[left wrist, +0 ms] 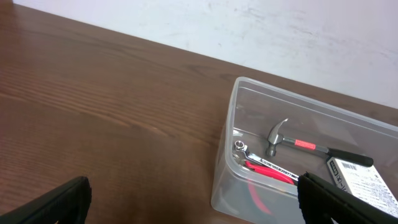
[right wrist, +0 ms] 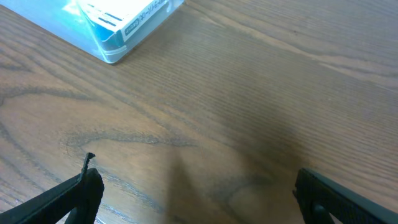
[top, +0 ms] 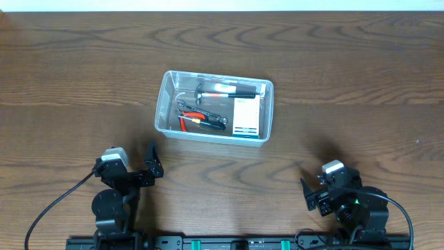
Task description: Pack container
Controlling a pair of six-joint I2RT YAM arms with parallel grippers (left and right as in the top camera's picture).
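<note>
The clear plastic container (top: 163,111) stands at the table's middle. Inside lie a hammer (top: 222,91), red-handled pliers (top: 194,121), a wrench (top: 191,104) and a white-and-blue box (top: 246,117). In the left wrist view the container (left wrist: 227,168) shows with the hammer (left wrist: 292,142), wrench (left wrist: 244,149) and pliers (left wrist: 270,169). My left gripper (top: 154,165) is open and empty, near the front left, short of the container. My right gripper (top: 312,194) is open and empty at the front right. The right wrist view shows the container's corner with the box (right wrist: 118,28).
Bare wood table (top: 347,132) surrounds the container on all sides. A pale wall (left wrist: 280,31) runs behind the table's far edge. The arm bases sit at the front edge.
</note>
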